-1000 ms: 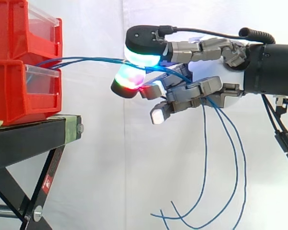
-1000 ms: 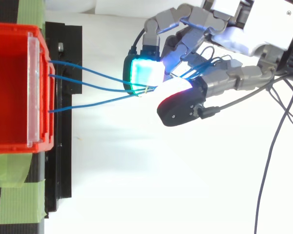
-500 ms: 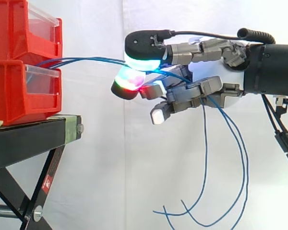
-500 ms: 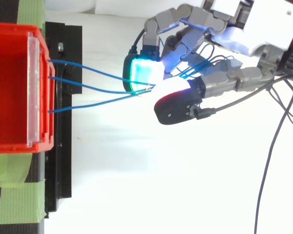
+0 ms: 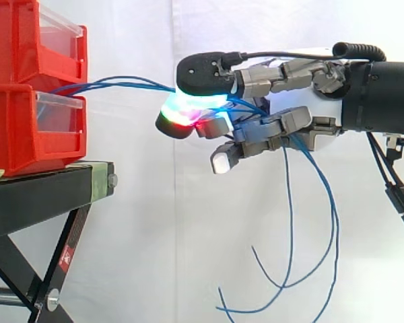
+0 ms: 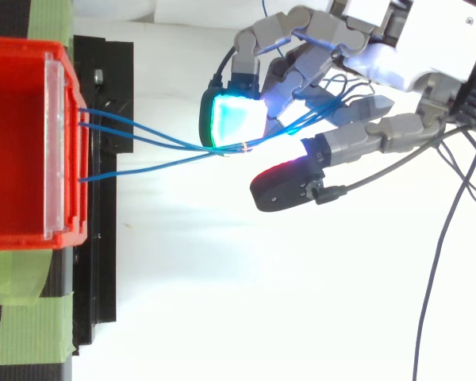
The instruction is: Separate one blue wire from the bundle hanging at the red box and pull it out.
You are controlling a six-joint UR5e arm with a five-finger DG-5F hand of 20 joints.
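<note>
Bins (image 5: 37,128) in red anchor the blue wires (image 6: 143,143), which run roughly level from the bin front across to the hand (image 5: 286,128), then droop behind it. Curled fingers seem to clamp several strands between glowing pads (image 6: 234,121); pulling now could drag the whole bundle out.

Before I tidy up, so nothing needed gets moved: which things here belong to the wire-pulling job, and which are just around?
Job: blue wires, red box, hand.
Just around: black stand, green tape, white curtain.
</note>
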